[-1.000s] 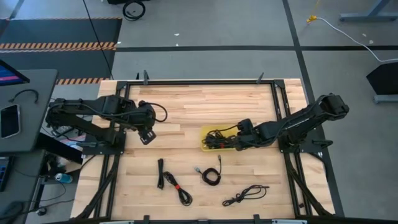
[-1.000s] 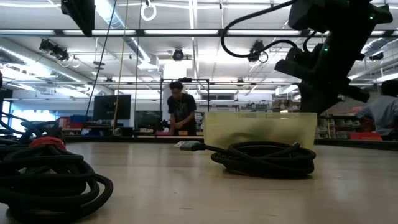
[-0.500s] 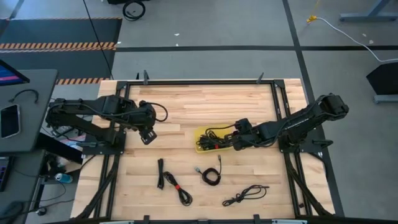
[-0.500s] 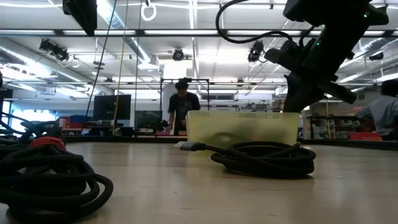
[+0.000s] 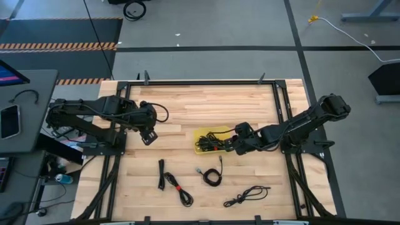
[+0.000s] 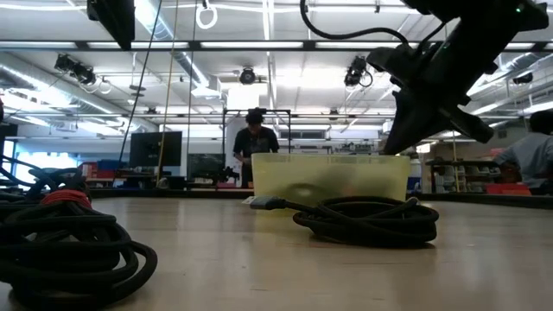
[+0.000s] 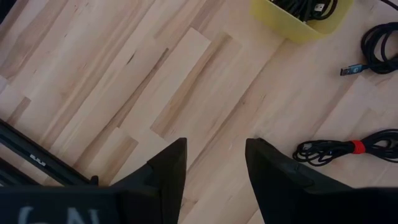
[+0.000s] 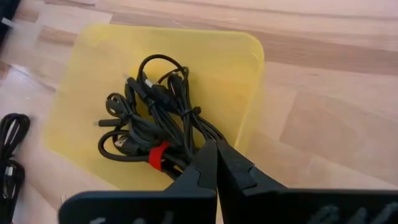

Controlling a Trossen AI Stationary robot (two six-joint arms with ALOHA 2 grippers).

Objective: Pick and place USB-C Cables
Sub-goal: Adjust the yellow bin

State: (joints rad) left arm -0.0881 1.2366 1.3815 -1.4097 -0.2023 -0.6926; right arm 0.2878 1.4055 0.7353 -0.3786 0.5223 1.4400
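Your right gripper [image 8: 216,163] has its jaws pressed together at the near rim of the yellow bin [image 8: 242,93], and you cannot tell from here whether they pinch a strand of the bundle or nothing at all; the cables in the bin [image 8: 152,124] lie tangled inside, one wearing a red tie; if you mean to release, open fully and lift straight up so no loop drags out over the rim. Four more cables wait on the bench [image 5: 187,106] in front of the bin: a red-tied cable [image 5: 175,185], a coiled cable, a loose cable and a folded cable. Your left gripper [image 7: 211,163] idles well to the bin's left, jaws parted, holding nothing.
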